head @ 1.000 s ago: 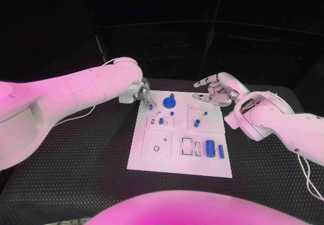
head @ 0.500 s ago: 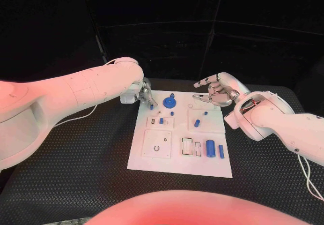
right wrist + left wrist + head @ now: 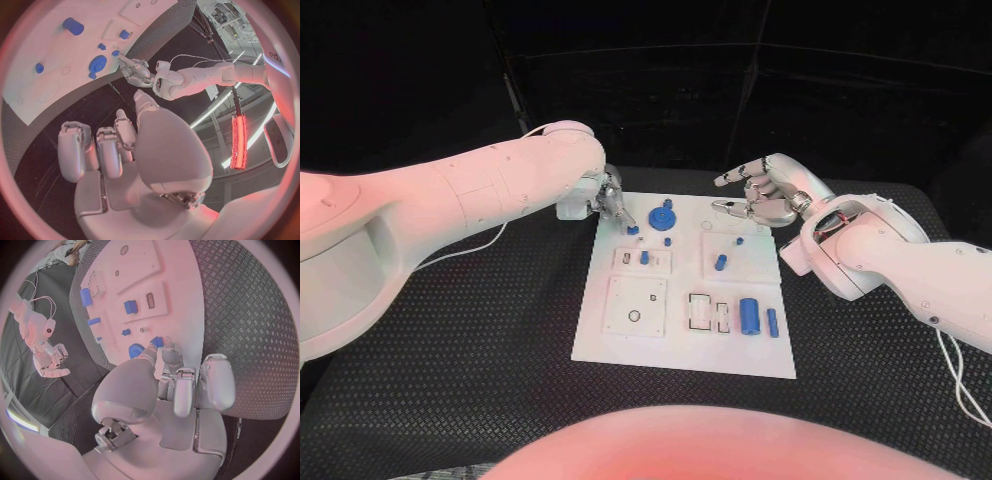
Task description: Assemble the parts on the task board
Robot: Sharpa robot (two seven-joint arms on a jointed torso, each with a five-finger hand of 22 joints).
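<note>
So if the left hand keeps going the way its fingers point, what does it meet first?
Probably the small silver peg on the task board, just beyond the left hand and the small blue part it pinches; depth is unclear.

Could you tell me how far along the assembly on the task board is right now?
Early, it seems. Several blue parts, such as the large cylinder, lie on the task board. In hand: the left hand pinches a small blue part at the board's far left corner. The right hand hovers over the far right edge, holding nothing. Most parts look unplaced.
</note>
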